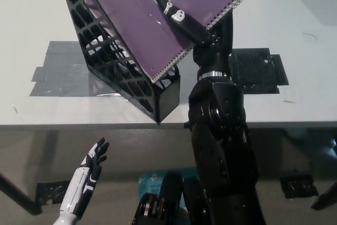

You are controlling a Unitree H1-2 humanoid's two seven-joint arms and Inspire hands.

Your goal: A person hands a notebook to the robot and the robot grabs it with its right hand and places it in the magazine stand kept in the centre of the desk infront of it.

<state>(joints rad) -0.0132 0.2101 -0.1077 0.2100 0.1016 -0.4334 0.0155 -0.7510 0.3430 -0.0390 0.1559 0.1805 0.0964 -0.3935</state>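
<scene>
A purple spiral notebook (158, 19) is tilted over the black mesh magazine stand (110, 61) at the desk's middle, its lower corner down by the stand's open near end. My black right hand (197, 27) is shut on the notebook, fingers lying across its cover near the wire binding. My white left hand (92, 164) rests open below the desk's front edge at the lower left, away from the stand.
Grey and black tape patches (258, 69) lie on the white desk (300, 98) under and right of the stand. The desk's front edge runs across the picture just below the stand.
</scene>
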